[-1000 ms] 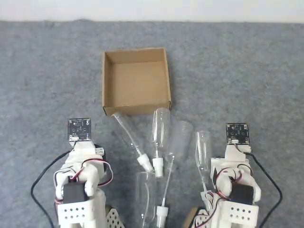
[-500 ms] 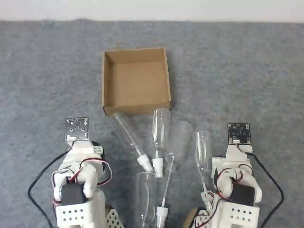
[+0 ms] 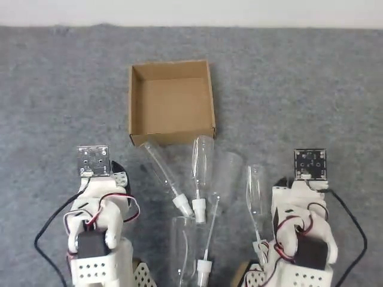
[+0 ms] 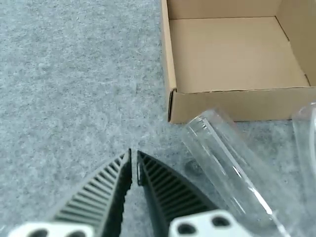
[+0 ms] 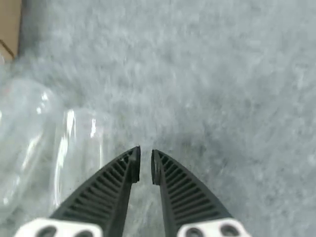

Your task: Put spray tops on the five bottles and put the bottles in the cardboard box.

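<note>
The open cardboard box (image 3: 171,137) stands with nothing in it at the table's middle back; its front wall (image 4: 237,105) is close to the left arm. Several clear bottles lie in front of it between the arms. Two of them (image 3: 160,167) (image 3: 202,160) carry white spray tops (image 3: 182,205). One bottle (image 3: 255,190) lies by the right arm and another (image 3: 181,248) by the front edge, beside a loose spray top (image 3: 205,265) with its tube. My left gripper (image 4: 134,154) is shut on nothing, beside a bottle (image 4: 227,160). My right gripper (image 5: 145,151) is shut, next to a bottle (image 5: 79,143).
Grey carpet (image 3: 311,89) covers the table, with bare room left and right of the box. A white wall runs along the far edge. The arm bases (image 3: 96,263) (image 3: 302,266) and their cables stand at the front.
The left arm's wrist has shifted slightly left, and the right arm's wrist slightly right. The bottles and the box have not moved.
</note>
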{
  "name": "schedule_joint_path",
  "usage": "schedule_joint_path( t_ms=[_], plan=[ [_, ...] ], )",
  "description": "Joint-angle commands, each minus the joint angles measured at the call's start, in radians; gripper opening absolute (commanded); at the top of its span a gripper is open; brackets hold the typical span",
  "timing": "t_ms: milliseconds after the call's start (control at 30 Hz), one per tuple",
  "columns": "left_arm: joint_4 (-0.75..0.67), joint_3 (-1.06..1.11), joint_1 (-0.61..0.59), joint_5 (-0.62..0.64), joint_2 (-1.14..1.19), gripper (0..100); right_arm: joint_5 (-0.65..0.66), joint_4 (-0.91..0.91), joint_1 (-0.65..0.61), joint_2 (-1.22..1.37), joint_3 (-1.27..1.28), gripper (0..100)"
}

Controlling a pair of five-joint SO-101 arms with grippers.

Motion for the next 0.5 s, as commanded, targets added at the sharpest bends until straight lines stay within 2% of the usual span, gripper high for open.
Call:
schedule_joint_path(
  t_ms=[0, 100, 167, 233, 400, 467],
  plan=[
    [0.014, -0.074, -0.006, -0.005, -0.017, 1, 0.074, -0.082, 0.004, -0.013, -0.098, 0.9],
    [0.02, -0.074, -0.006, -0.006, -0.017, 1, 0.206, -0.14, 0.001, -0.013, -0.124, 0.9],
    [0.021, -0.073, -0.006, -0.006, -0.017, 1, 0.241, -0.159, -0.018, -0.007, -0.152, 0.9],
    [0.021, -0.073, -0.006, -0.006, -0.017, 2, 0.261, -0.145, -0.044, -0.005, -0.187, 1.4],
    [0.021, -0.071, -0.006, -0.017, -0.017, 2, 0.265, -0.067, -0.114, -0.004, -0.305, 12.8],
    [0.021, -0.068, -0.005, -0.054, -0.017, 2, 0.265, -0.054, -0.136, 0.008, -0.35, 14.0]
  ],
)
